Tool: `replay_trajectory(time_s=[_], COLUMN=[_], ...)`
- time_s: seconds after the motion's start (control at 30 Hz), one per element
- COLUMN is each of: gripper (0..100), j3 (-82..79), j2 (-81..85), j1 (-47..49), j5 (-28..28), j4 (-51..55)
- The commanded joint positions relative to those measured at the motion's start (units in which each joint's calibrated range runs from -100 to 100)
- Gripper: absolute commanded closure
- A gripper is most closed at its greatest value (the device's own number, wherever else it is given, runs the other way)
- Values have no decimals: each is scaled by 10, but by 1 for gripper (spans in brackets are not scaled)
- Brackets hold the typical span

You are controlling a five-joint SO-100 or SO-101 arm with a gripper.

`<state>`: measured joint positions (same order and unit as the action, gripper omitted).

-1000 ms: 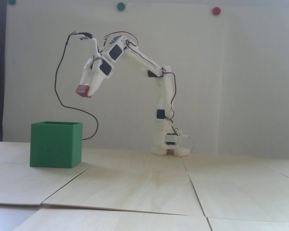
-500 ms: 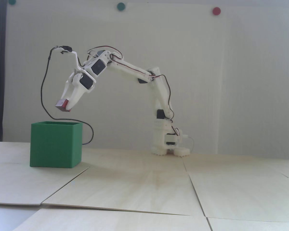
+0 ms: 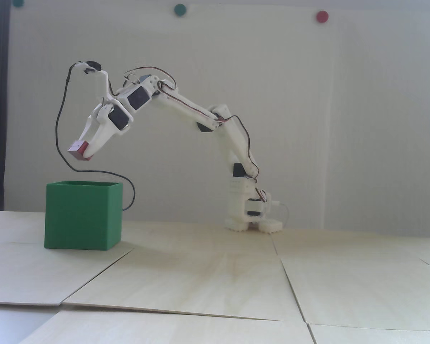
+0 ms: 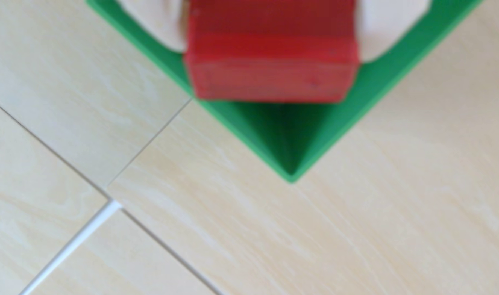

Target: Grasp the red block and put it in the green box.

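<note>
Above the open top of the green box [image 3: 82,215], toward its 9 o'clock side in the fixed view, the gripper [image 3: 81,153] is holding the red block [image 3: 77,149] clamped between its two white fingers [image 3: 99,139], clear of the rim. In the wrist view the block [image 4: 271,54] is hanging over the inside of the box [image 4: 384,93], whose near corner is pointing to 6 o'clock. To do this step well, the arm is probably needing only a small descent, then a release with the block kept central between the walls. At 3 o'clock of the box, the black cable [image 3: 129,186] is drooping just beside the rim and may be catching it. Further toward 3 o'clock, the wooden table [image 3: 215,272] is lying bare up to the arm base [image 3: 252,218].
</note>
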<state>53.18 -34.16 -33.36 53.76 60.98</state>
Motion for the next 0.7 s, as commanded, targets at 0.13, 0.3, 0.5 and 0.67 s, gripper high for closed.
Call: replay_trajectory(time_s=[0.13,0.3,0.5,0.67], gripper=[82,80,80,80], j3=[49,48,49,47], j2=[15,18,22,49], j1=[-1,3,4,21], j5=[0,0,0,-4], j4=[-20,-18,-20,-16])
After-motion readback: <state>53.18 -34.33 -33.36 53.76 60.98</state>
